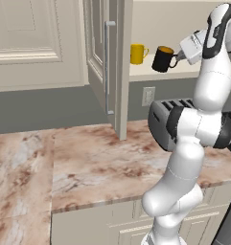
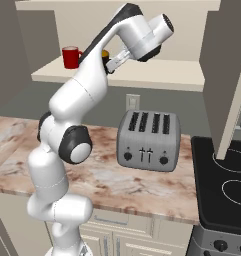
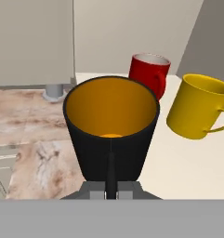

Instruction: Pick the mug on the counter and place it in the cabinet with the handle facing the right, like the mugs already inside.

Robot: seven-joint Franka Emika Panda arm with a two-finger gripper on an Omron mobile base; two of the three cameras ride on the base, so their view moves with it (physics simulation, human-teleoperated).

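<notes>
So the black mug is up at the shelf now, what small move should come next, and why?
Probably ease it further in and down onto the shelf. The pincer grips the black mug by its handle, and in the left base view the mug hangs tilted at the shelf's front edge, right of the yellow mug, apparently not resting on it yet.

even, diffuse light, moderately bright; source cannot be told. soft shading under the open cream wall cabinet (image 1: 118, 67). no glare on the pinkish-brown marbled stone counter (image 1: 98, 162). all views sharp, no blur, no edge distortion.
</notes>
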